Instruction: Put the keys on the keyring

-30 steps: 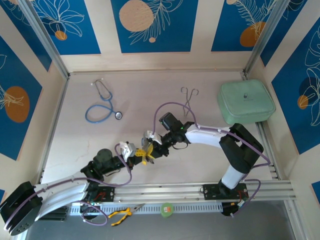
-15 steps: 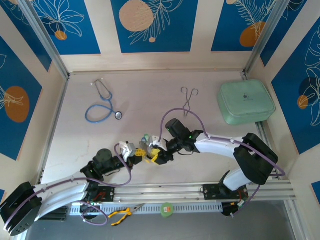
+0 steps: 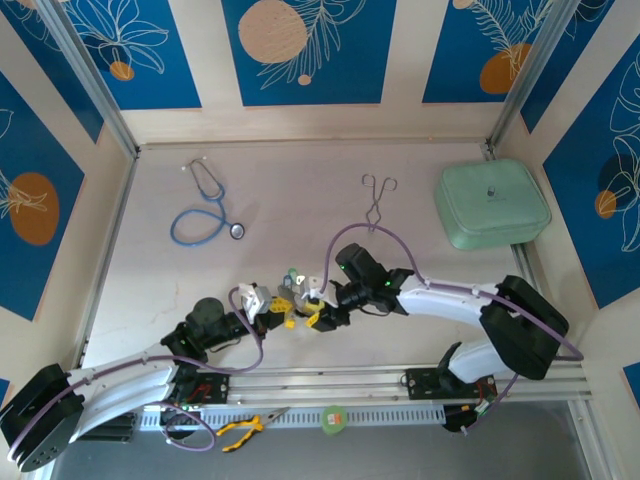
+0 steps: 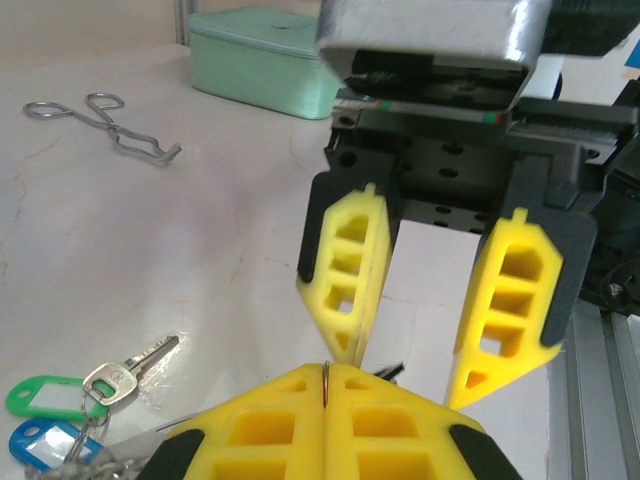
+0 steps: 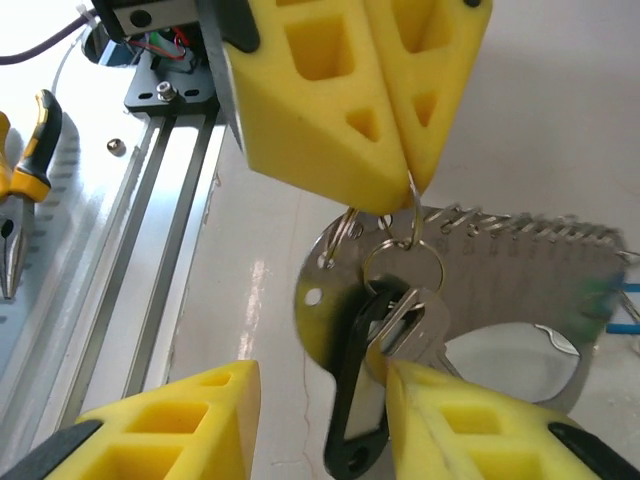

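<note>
Threading is the step in hand. Left gripper is pressed together, pinching a thin wire ring of the keyring, which hangs just under its tips. A black-headed key dangles from that ring and seems to be on it already. Right gripper, facing the left gripper, stands spread around this key without gripping it. Next, it probably has to fetch the second key, which lies on the surface beside the left gripper. That calls for a fine pinch near its head.
</note>
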`<state>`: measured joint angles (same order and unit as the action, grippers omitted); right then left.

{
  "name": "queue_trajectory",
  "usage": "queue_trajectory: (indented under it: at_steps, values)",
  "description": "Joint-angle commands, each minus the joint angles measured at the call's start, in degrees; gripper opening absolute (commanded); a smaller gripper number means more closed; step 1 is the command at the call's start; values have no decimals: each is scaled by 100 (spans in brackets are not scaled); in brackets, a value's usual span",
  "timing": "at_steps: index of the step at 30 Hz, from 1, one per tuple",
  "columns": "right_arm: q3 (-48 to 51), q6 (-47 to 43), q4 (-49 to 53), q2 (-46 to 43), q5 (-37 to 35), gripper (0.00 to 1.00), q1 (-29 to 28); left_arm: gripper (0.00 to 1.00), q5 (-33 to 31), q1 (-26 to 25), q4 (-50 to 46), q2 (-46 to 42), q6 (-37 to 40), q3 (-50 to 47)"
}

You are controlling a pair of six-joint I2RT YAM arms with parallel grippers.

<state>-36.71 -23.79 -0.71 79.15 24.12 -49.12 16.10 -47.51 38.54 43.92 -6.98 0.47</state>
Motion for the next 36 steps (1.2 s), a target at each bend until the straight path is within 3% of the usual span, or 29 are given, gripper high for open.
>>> queue_trajectory:
  at_steps: [1, 11, 28, 33, 36]
  values:
    - [209, 208, -202, -311, 38, 39, 63, 0, 104, -22, 186, -66, 61, 59]
    - [321, 610, -674, -436, -54, 39, 174, 0, 137, -23, 193, -61, 58, 24]
    - [-251, 332, -448, 568, -701, 37, -228, 0, 157, -22, 219, -49, 24, 31]
    - [-344, 295, -578, 791, -960, 33, -368, 0, 139, -24, 215, -58, 13, 33]
    - [-389, 188, -609, 862, -1183, 24, -462, 0, 125, -22, 193, -59, 13, 38]
